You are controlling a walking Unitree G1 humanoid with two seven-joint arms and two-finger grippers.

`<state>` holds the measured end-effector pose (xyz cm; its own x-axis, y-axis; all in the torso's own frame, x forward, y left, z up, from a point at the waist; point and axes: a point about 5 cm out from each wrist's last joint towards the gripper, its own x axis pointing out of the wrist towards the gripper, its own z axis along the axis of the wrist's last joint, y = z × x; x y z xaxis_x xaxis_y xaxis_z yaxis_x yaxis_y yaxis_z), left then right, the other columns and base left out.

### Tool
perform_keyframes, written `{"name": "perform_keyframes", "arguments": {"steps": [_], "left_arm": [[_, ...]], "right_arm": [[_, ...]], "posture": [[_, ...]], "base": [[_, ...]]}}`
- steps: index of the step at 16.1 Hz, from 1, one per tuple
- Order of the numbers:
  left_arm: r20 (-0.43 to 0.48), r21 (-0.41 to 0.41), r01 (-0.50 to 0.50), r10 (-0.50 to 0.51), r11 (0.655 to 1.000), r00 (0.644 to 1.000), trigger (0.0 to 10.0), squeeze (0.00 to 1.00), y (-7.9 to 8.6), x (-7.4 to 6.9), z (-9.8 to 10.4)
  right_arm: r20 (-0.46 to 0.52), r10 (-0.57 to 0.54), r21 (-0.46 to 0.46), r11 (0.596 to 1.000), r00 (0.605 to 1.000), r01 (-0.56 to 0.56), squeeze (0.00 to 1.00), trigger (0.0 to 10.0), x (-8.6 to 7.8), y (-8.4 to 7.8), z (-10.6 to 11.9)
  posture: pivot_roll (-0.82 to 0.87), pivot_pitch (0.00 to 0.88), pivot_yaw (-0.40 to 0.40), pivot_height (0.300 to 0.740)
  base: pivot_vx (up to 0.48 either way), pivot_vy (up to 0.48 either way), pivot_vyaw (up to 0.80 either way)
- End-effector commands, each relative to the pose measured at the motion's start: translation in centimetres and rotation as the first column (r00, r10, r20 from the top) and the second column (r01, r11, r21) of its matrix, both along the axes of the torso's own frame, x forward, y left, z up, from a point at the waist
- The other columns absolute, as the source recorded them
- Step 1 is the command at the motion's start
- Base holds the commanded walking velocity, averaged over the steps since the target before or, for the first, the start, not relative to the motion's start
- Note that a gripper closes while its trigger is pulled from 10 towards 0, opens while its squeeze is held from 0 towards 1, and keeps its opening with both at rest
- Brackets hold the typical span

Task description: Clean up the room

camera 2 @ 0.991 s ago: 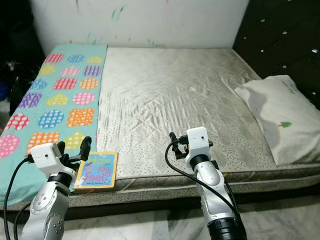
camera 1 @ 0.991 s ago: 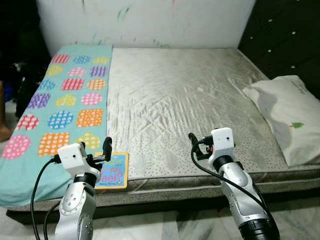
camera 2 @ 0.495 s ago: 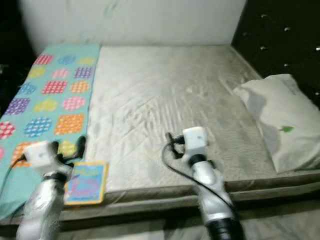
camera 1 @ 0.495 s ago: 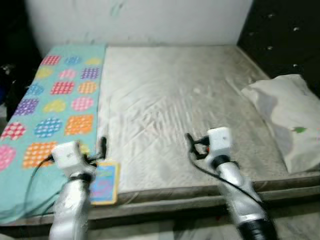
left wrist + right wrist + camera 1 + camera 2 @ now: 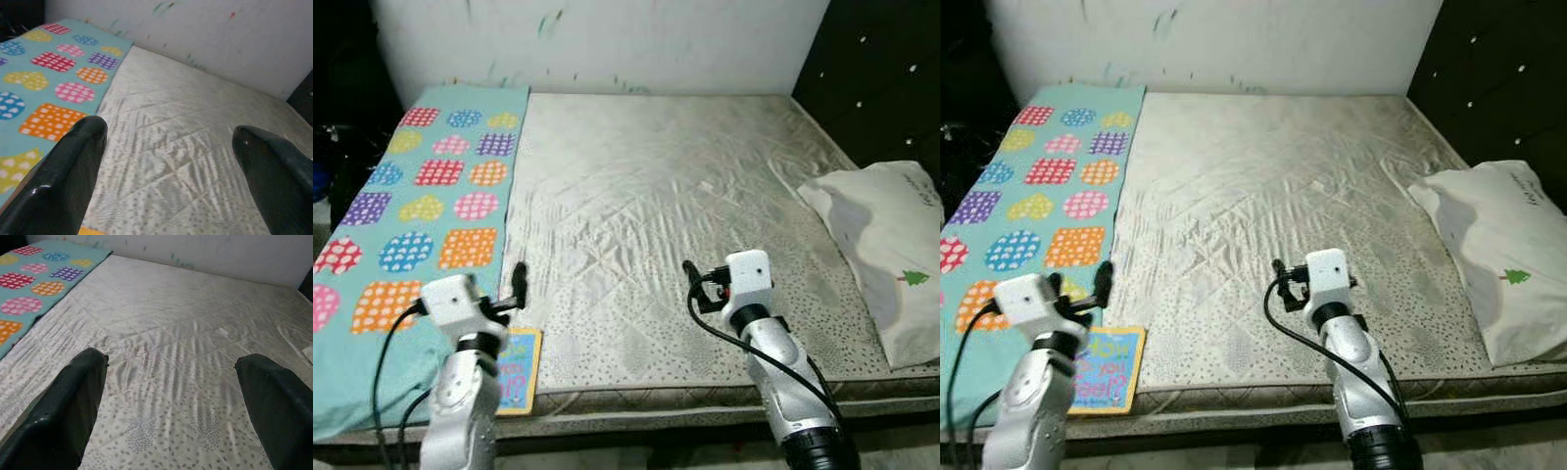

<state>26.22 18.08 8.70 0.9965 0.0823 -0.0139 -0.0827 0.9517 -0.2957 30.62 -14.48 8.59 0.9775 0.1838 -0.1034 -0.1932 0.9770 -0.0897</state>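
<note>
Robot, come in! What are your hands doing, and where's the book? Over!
Left hand open, above the near left corner of the bed. Right hand open over the mattress. Book flat at mattress edge, beside left arm. Nothing blocking.

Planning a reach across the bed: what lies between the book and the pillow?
In the right eye view, just bare quilted mattress between the book and the pillow, with the right claw poised over that stretch.

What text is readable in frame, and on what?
"you feel?" on the book cover at the mattress's near edge; the word above it is cut off by the left arm.
Pillow: small grey lettering near its top corner, too small to read; the green tree is a picture, not text.
Nothing else legible.
</note>
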Motion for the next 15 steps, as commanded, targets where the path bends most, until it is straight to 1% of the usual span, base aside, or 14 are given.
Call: {"name": "perform_keyframes", "arguments": {"steps": [1, 8, 15], "left_arm": [[-0.025, -0.004, -0.008, 0.008, 1.0, 1.0, 10.0, 0.0, 0.25, -0.09, -0.42], [-0.03, -0.01, 0.005, -0.006, 1.0, 1.0, 10.0, 0.0, 0.05, 0.08, -0.51], [-0.042, -0.009, 0.003, -0.003, 1.0, 0.999, 10.0, 0.0, 0.15, 0.06, -0.69]], "right_arm": [[-0.005, 0.0, 0.004, 1.0, 1.0, 0.0, 0.0, 10.0, -0.06, -0.07, -0.14], [-0.01, -0.007, 0.007, 1.0, 1.0, 0.007, 0.0, 10.0, -0.03, -0.16, -0.2], [-0.016, -0.009, 0.005, 1.0, 1.0, 0.009, 0.0, 10.0, -0.09, -0.53, -0.37]], "posture": [[-0.06, 0.017, -0.04, 0.74], [-0.07, 0.016, -0.038, 0.74], [-0.07, 0.018, -0.036, 0.74]], "base": [[0.0, 0.0, 0.0], [0.0, 0.361, 0.0], [0.0, 0.433, 0.0]]}}
